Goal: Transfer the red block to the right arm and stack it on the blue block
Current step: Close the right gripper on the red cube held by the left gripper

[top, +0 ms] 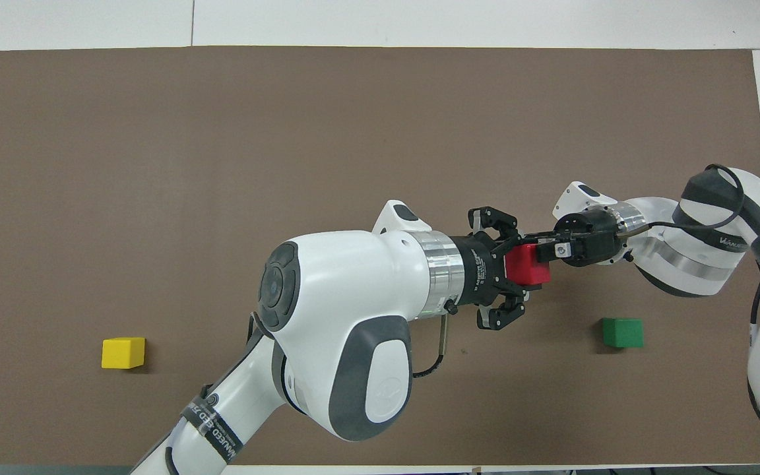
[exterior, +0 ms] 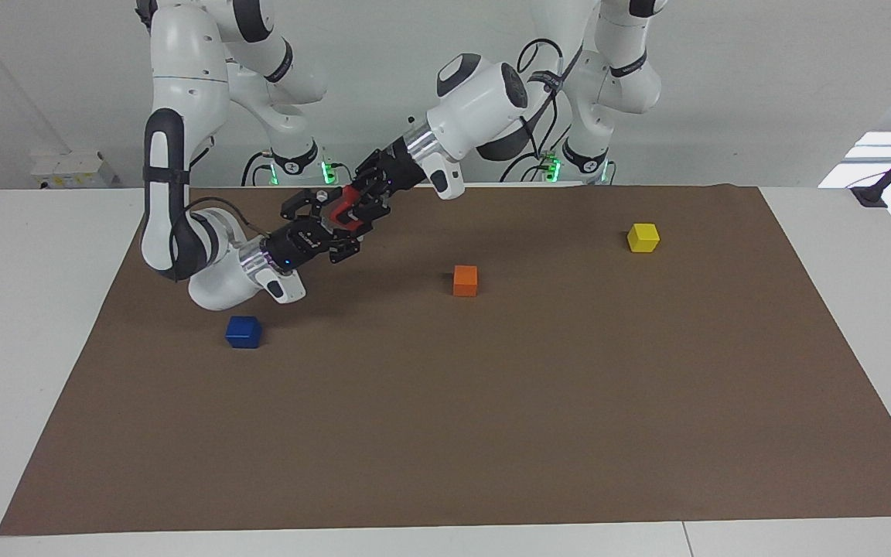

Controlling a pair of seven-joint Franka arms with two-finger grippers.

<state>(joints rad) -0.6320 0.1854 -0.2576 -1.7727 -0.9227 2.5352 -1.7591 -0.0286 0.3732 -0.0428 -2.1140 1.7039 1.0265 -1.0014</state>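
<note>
While both grippers meet at the red block [top: 526, 265], other blocks lie on the mat [exterior: 492, 433] around them.

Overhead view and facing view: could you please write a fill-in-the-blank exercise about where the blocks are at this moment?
1. The red block is up in the air between the left gripper and the ____ gripper.
2. The yellow block lies toward the ____ arm's end of the table.
3. In the overhead view, only the yellow block and the ____ block show on the mat.
4. The blue block, with nothing on it, lies toward the ____ arm's end.

Missing words: right; left; green; right.
</note>
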